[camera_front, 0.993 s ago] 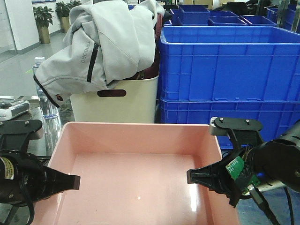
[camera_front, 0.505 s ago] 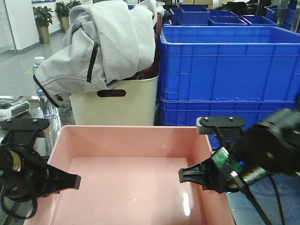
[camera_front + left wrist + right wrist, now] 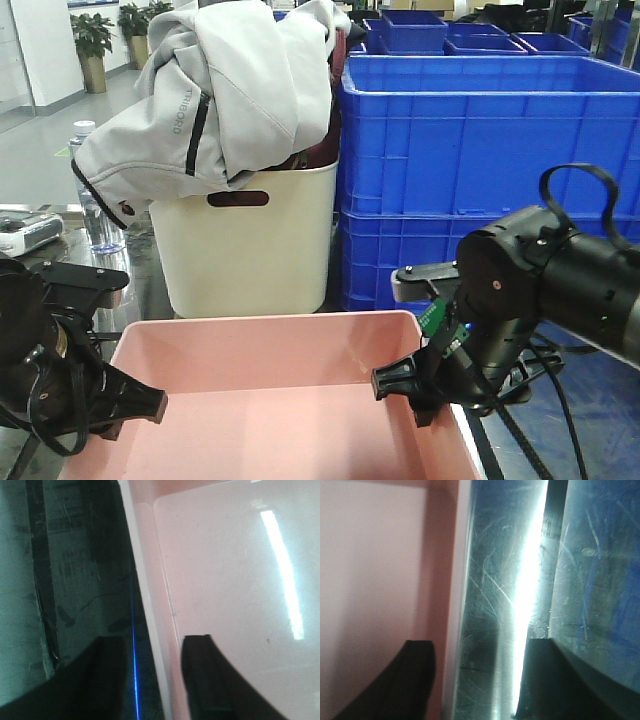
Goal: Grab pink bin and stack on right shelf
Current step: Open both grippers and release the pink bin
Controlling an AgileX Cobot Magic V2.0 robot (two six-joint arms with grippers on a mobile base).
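A pink bin (image 3: 270, 400) fills the lower middle of the front view, open side up and empty. In the wrist views it appears to lie flat on the shelf (image 3: 490, 580), a dark, scratched, shiny top. Whether it has fully settled there cannot be told.

The left gripper (image 3: 155, 640) sits astride the bin's left wall, one finger inside and one outside, with the rim between them. Its jaws are spread and show gaps on both sides of the rim, so they are not pinching it. The right gripper (image 3: 480, 642) straddles the right wall the same way, with an even wider gap on the outer side. Taking opposite walls keeps a wide, shallow tub level. With both jaws spread, the bin is probably resting on its own weight.

A black tape line (image 3: 40, 570) runs along the shelf just outside the bin's left wall, toward the shelf's left edge. Another runs outside the right wall.

Behind the bin's far wall stands a cream basket (image 3: 250, 250) with a grey jacket (image 3: 230, 90) heaped over it. Stacked blue crates (image 3: 480, 140) stand to the basket's right. Both are near the far wall and limit any push forward. A water bottle (image 3: 100, 230) stands at far left.
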